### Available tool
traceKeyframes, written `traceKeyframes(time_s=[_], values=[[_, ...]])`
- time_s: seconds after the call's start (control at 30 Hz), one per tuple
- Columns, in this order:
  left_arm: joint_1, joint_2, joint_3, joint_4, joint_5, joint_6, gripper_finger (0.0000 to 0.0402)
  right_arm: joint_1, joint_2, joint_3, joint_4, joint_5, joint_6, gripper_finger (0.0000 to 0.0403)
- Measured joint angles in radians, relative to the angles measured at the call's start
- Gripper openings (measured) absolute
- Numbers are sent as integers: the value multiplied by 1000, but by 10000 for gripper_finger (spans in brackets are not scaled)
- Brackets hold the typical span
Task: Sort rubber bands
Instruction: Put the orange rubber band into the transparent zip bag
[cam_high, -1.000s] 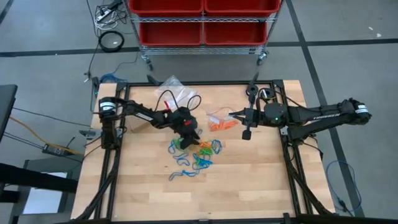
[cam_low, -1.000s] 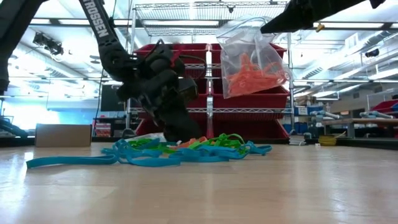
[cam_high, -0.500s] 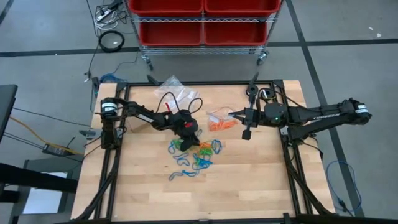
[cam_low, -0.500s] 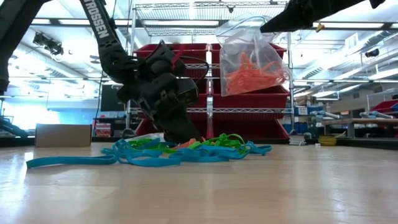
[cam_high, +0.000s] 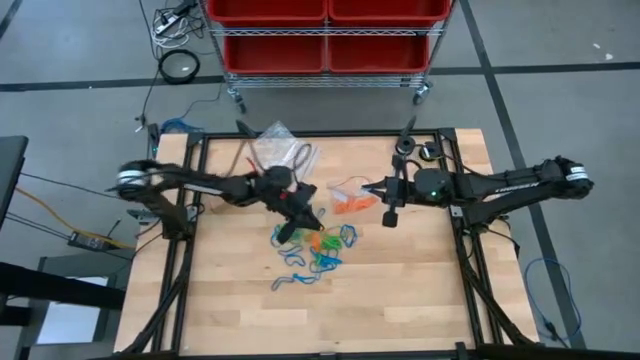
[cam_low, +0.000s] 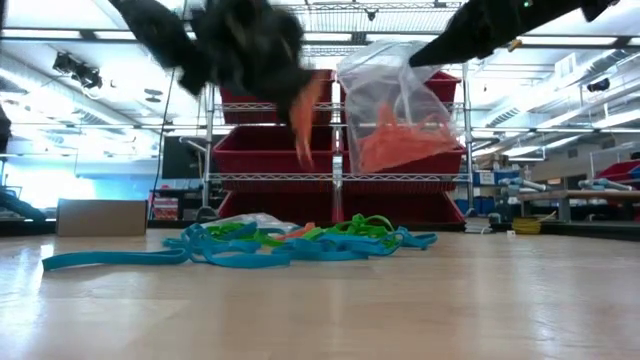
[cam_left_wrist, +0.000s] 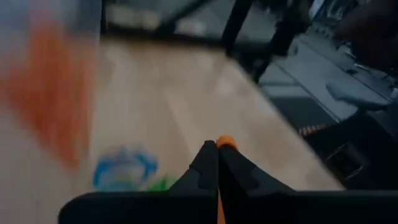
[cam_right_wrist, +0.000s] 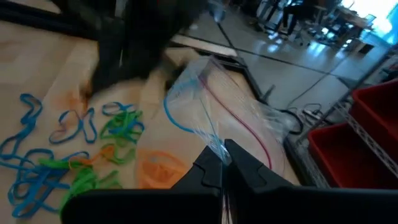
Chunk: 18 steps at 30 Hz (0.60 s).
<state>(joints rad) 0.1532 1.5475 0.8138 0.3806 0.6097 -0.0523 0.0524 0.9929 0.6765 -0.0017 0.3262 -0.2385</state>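
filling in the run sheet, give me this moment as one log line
left gripper: shut on orange rubber band, lifted | right gripper: holding clear bag | pile: on table

Two dark, slim jointed arms, black casings, left arm (cam_high: 200, 183) with a pale band at its base joint, right arm (cam_high: 500, 185) with faint white lettering along its link, each hand with two black tapered fingers (cam_left_wrist: 208, 171)

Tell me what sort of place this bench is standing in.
Most likely a robotics lab or workshop. A wire rack of red storage bins stands behind the wooden table, the floor around it is grey concrete marked with dark lines, and the low view shows more benches under strip lights.
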Motion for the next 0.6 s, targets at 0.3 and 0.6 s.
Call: traceKeyframes(time_s=[0.3,0.6], values=[[-17,-278,1,-116,-226,104,1,1,165,0,223,-78,15,0],[-19,-247,89,-540,-352,205,0,19,283,9,284,-25,36,0]])
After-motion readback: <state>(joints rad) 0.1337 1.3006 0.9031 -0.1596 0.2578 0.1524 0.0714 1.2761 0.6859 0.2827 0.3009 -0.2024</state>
